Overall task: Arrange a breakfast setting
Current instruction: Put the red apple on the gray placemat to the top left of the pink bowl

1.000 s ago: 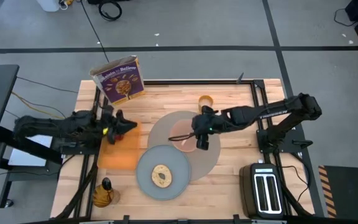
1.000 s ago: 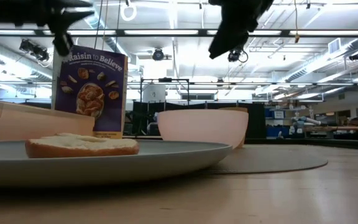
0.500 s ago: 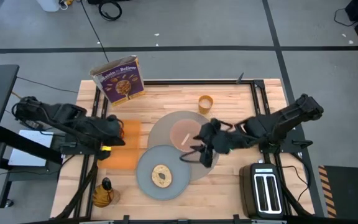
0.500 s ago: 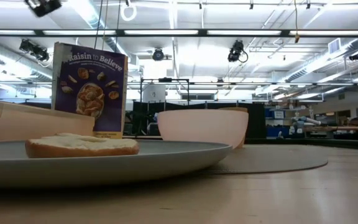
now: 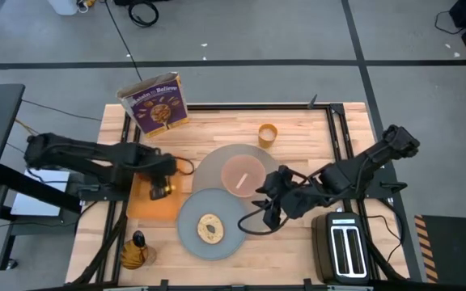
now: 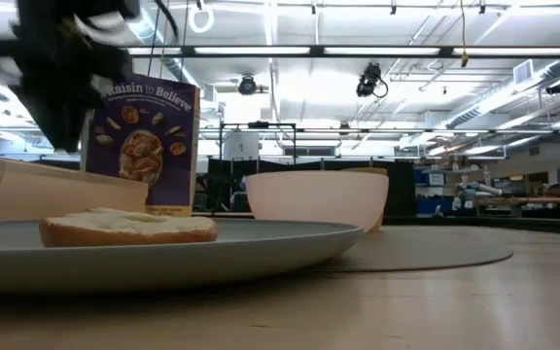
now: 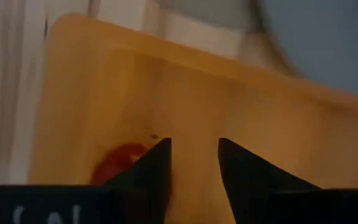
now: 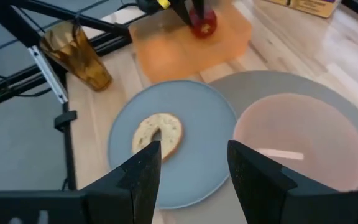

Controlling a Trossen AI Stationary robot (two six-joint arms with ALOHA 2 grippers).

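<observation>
The round grey-beige mat [image 5: 207, 168] carries the pink bowl [image 5: 241, 174] and, overlapping its near edge, the grey plate [image 5: 191, 220] with the bagel half [image 5: 209, 229]. The orange cup [image 5: 267, 133] stands behind the mat. The red apple [image 8: 202, 22] lies in the orange tray [image 5: 154, 208]. My left gripper [image 5: 161, 191] is open just above the tray, with the apple [image 7: 118, 163] beside one finger, outside the gap. My right gripper [image 5: 267, 214] is open and empty above the plate's right edge. A pale bar [image 8: 280, 154] lies in the bowl; I cannot tell if it is the spoon. My left gripper points down at the orange tray with the apple's side [image 7: 129, 155] next to the outer side of one finger. I cannot tell whether the finger touches it. The apple rests in the tray.
A cereal box [image 5: 156, 103] stands at the far left corner. The black toaster [image 5: 345, 246] sits at the near right. An amber glass [image 5: 133, 252] stands at the near left, just inside the table's frame rail. Bare wood shows right of the cup.
My right gripper has drawn back from above the bowl toward the table's near edge and now hangs by the plate's right edge. My left gripper has gone toward the near edge and down over the orange tray, dropping lower in the low view at the left.
</observation>
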